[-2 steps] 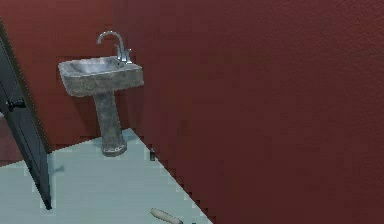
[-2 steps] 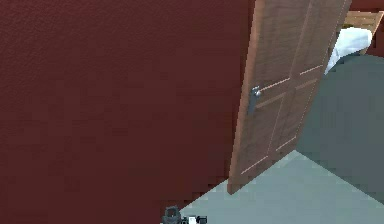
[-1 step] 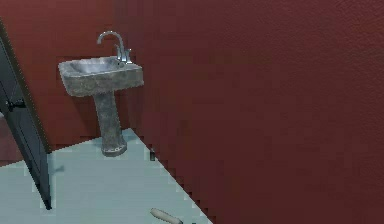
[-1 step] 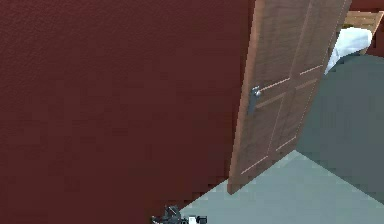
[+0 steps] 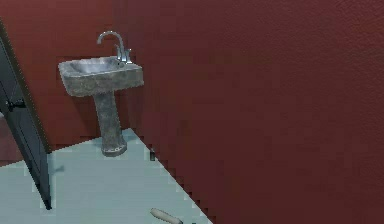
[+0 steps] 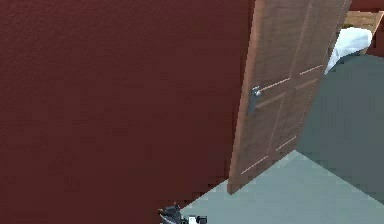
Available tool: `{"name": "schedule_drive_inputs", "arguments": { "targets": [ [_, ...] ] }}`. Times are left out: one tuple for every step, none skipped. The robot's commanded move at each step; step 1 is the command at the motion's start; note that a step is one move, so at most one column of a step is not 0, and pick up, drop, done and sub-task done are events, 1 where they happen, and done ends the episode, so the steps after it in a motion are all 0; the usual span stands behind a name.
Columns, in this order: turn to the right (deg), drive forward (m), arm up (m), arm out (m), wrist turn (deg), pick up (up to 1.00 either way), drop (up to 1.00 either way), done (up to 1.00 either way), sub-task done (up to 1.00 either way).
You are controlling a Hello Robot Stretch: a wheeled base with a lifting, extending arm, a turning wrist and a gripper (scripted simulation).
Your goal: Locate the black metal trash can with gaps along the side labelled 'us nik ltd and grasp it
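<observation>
Forward view: stone-grey pedestal sink with a curved metal faucet, standing on the pale floor against the dark red wall. The pedestal foot is right at the wall base. A dark door leaf leans in along this view's left edge. A small pale elongated object lies on the floor near the bottom edge, close to the wall; too small to identify. A tiny dark spot sits at the wall base to the right of the sink foot.

Arm side view: the same red wall covers the left and middle. To its right a panelled wooden door with a metal lever handle stands ajar. Past its edge there is grey floor and something white in the top right corner.

The tool is just in view at the bottom edge, with the white marker squares beside it. Finger state: cannot tell. Its far end is too small to make out, so cannot tell whether it holds anything.

Trash can location: cannot tell.
</observation>
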Motion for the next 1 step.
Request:
{"name": "schedule_drive_inputs", "arguments": {
  "targets": [
    [0.0,0.0,-0.3,0.0,0.0,0.0,0.0,0.0,0.0]
  ]
}}
